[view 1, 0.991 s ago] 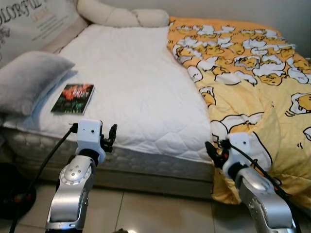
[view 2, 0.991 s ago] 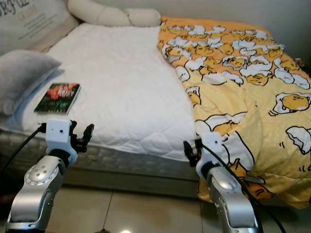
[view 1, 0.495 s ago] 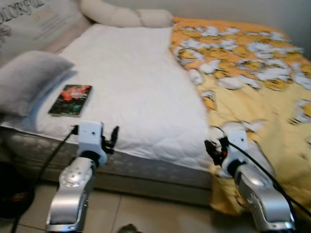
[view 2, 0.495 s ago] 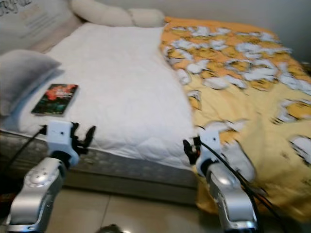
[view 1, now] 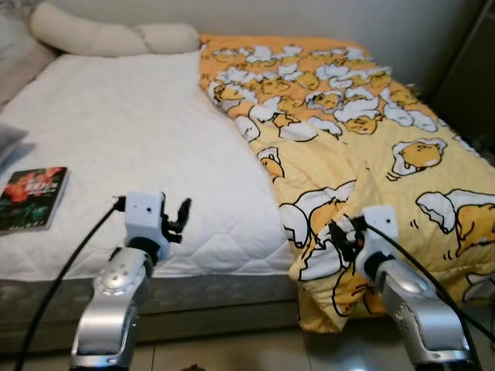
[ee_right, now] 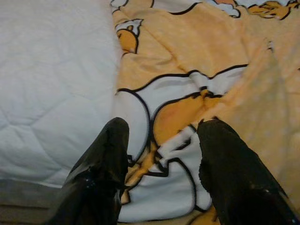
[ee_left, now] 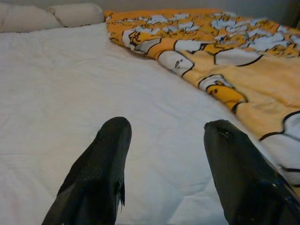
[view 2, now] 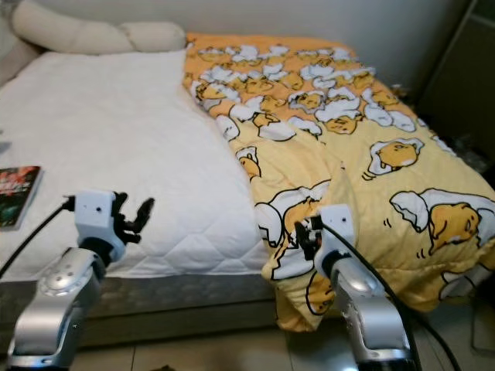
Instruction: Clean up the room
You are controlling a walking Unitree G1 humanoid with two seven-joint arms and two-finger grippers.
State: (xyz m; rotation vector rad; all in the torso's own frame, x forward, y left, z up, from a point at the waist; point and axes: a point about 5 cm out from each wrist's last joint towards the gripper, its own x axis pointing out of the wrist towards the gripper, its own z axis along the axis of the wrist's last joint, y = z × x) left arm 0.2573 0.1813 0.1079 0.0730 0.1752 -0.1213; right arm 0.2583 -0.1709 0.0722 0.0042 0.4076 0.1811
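Hovering at the near edge of the bed [view 1: 139,139], the left gripper [view 1: 179,219] holds its jaws apart over the white mattress. The right gripper [view 1: 340,241], jaws also apart and empty, faces the rumpled yellow blanket [view 1: 371,139] draped over the bed's right half. A book [view 1: 31,197] lies near the left edge, beyond it a long cream pillow [view 1: 108,37].

bed: white mattress [view 1: 131,131] | head end: long cream pillow [view 1: 108,37] | wall [view 1: 325,19] behind

No legible lettering, not even on the book [view 1: 31,198] cover.
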